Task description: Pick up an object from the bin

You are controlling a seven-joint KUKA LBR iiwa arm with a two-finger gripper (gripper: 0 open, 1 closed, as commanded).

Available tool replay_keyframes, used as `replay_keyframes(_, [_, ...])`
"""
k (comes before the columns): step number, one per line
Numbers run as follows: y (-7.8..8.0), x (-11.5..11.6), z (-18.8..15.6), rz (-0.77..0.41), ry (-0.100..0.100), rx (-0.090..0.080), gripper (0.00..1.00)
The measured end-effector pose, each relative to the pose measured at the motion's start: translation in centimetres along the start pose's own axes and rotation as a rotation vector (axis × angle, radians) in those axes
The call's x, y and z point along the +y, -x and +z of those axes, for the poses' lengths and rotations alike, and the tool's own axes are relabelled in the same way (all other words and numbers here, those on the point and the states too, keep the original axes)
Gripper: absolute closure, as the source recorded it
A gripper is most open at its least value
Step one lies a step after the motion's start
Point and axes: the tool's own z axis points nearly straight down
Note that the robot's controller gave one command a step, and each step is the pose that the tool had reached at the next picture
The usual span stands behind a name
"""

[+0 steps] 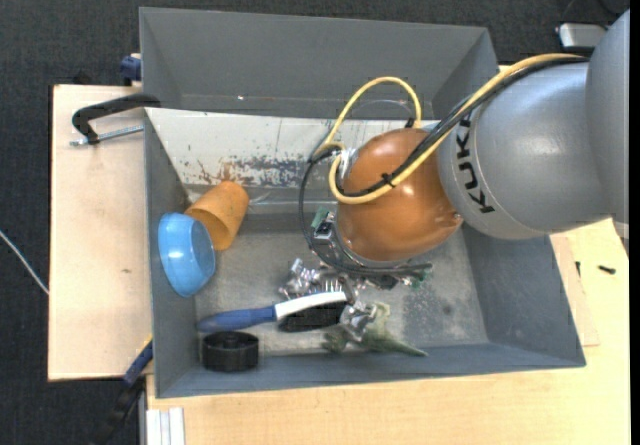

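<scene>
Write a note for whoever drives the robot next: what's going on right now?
Gripper: low in the bin's middle, under the orange wrist cover, beside a crumpled silvery thing and above a blue-handled brush. Its grip cannot be judged.
Elsewhere: orange cup on its side and blue bowl at left, black lid front left, green thing by the brush.
Done: nothing visibly lifted.
Left: grasp one thing, raise it out.

blue bowl [185,253], orange cup [222,213], black cap [229,350] — blue-handled brush [262,315] — grey bin [300,63]
</scene>
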Motion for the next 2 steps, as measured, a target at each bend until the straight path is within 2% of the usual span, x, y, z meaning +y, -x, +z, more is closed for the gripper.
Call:
replay_keyframes(1, [-0.2, -0.1, 0.3, 0.004, -0.003, -0.003, 1.0])
replay_keyframes(2, [-1.2, -0.8, -14.2, -0.033, 0.001, 0.009, 1.0])
